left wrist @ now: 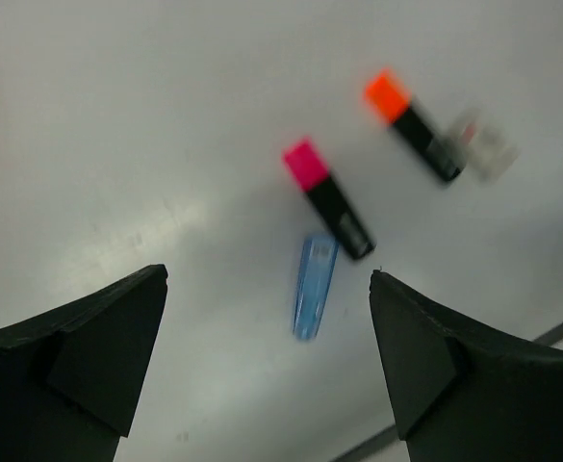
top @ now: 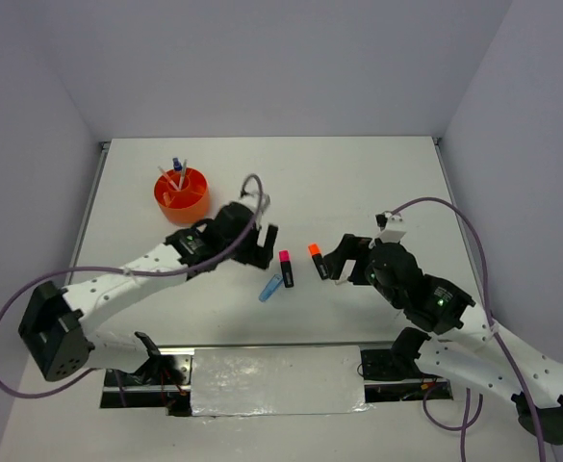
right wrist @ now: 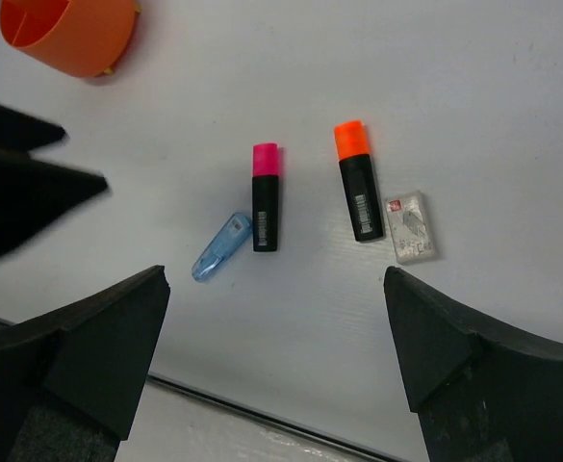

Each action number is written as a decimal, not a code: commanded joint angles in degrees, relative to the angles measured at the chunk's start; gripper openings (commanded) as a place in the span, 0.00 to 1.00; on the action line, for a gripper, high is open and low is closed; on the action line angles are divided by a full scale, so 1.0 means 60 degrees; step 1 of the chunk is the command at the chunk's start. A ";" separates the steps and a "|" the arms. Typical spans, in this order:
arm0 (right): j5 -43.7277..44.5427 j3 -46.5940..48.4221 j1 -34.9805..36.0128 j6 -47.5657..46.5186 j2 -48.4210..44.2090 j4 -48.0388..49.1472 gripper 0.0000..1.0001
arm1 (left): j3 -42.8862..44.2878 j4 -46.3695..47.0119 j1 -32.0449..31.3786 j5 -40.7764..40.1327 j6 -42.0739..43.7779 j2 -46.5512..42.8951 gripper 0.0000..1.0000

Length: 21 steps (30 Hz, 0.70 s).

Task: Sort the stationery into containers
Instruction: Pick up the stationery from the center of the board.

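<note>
Three pieces of stationery lie side by side mid-table: a pink-tipped black highlighter [top: 286,268] [left wrist: 327,197] [right wrist: 266,197], an orange-tipped one [top: 316,258] [left wrist: 412,125] [right wrist: 358,192] and a clear blue marker [top: 270,288] [left wrist: 314,284] [right wrist: 220,247]. A white eraser [right wrist: 410,226] [left wrist: 483,144] rests beside the orange-tipped highlighter. My left gripper [top: 265,245] [left wrist: 268,277] hovers open just left of the pink one, holding nothing. My right gripper [top: 331,262] [right wrist: 274,274] is open and empty, right of the orange one. The orange container cup [top: 182,192] [right wrist: 69,34] stands at the far left with several items upright inside.
The table's near edge, a dark seam [right wrist: 262,409], runs just below the items, with a shiny metal plate [top: 276,380] between the arm bases. Grey walls enclose the white table on three sides. The left arm's fingers [right wrist: 21,183] show at the left of the right wrist view.
</note>
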 commanded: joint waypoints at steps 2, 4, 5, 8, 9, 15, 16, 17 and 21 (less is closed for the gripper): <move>-0.0232 0.0112 0.0056 -0.0461 0.0068 -0.0124 1.00 | -0.0835 -0.0325 -0.1146 -0.0294 -0.0306 0.0299 0.98; -0.0570 -0.0049 0.0056 -0.0592 0.0126 0.0139 1.00 | -0.0954 -0.0119 -0.1353 -0.0207 -0.0247 0.0940 0.97; -0.0658 -0.0064 0.0056 -0.0593 0.0257 0.0184 1.00 | -0.0940 -0.0002 -0.1601 -0.0293 -0.0174 0.1162 0.96; -0.0921 -0.0079 0.0056 -0.0651 0.0535 0.0272 1.00 | -0.0968 0.0188 -0.1808 -0.0441 -0.0144 0.1939 0.96; -0.1009 -0.0108 0.0070 -0.0695 0.0565 0.0316 1.00 | -0.0998 0.0363 -0.1808 -0.0469 -0.0173 0.2086 0.96; -0.1186 -0.0225 0.0070 -0.0885 0.0566 0.0477 1.00 | -0.0911 0.0746 -0.1808 -0.0586 0.0002 0.2906 0.96; -0.1215 -0.0226 0.0070 -0.0958 0.0551 0.0492 1.00 | -0.0867 0.0818 -0.1808 -0.0572 0.0060 0.3140 0.95; -0.1331 -0.0226 0.0070 -0.1003 0.0493 0.0565 1.00 | -0.0779 0.0892 -0.1794 -0.0529 0.0191 0.3244 0.94; -0.1611 -0.0386 0.0056 -0.1179 0.0346 0.0873 1.00 | -0.0501 0.1025 -0.1764 -0.0455 0.0281 0.4003 0.92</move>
